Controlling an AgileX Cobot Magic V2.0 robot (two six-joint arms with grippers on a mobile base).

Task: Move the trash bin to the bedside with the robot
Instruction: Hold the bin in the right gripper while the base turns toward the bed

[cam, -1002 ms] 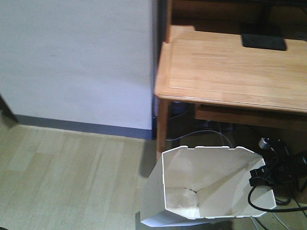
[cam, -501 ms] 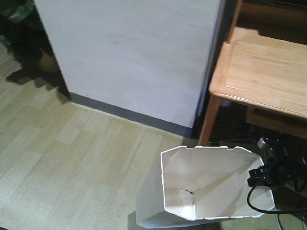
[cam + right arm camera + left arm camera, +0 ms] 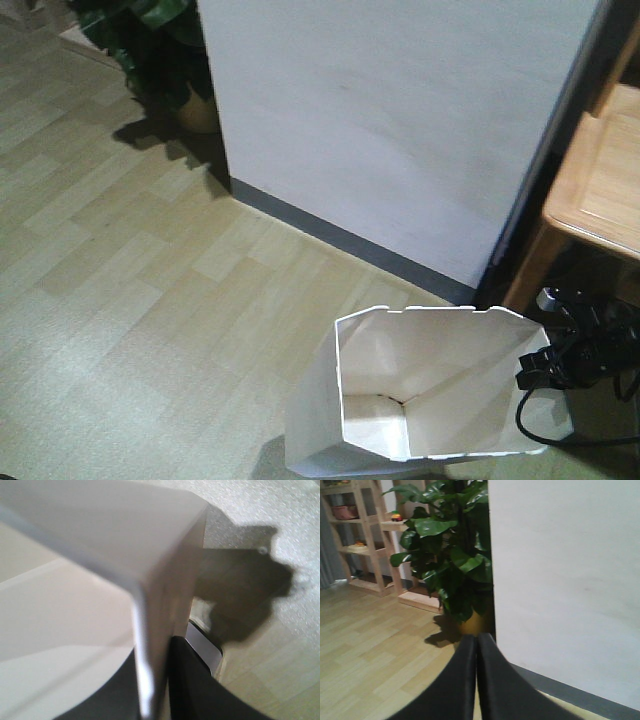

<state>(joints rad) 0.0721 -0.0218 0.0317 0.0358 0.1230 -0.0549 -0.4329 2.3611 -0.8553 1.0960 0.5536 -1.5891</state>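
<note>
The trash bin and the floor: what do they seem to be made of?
The trash bin looks like thin white plastic, matte: sheet-thin walls, crisp angular corners. The floor seems light wood or wood-look laminate, with plank seams and a soft sheen; which of the two cannot be told.

Left tool closed, tips touching; leafy potted plant beside white wall; wooden shelf far left.

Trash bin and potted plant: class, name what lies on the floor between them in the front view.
The front-facing view shows only bare wooden floor between the trash bin and the potted plant, passing the wall's grey skirting.
</note>
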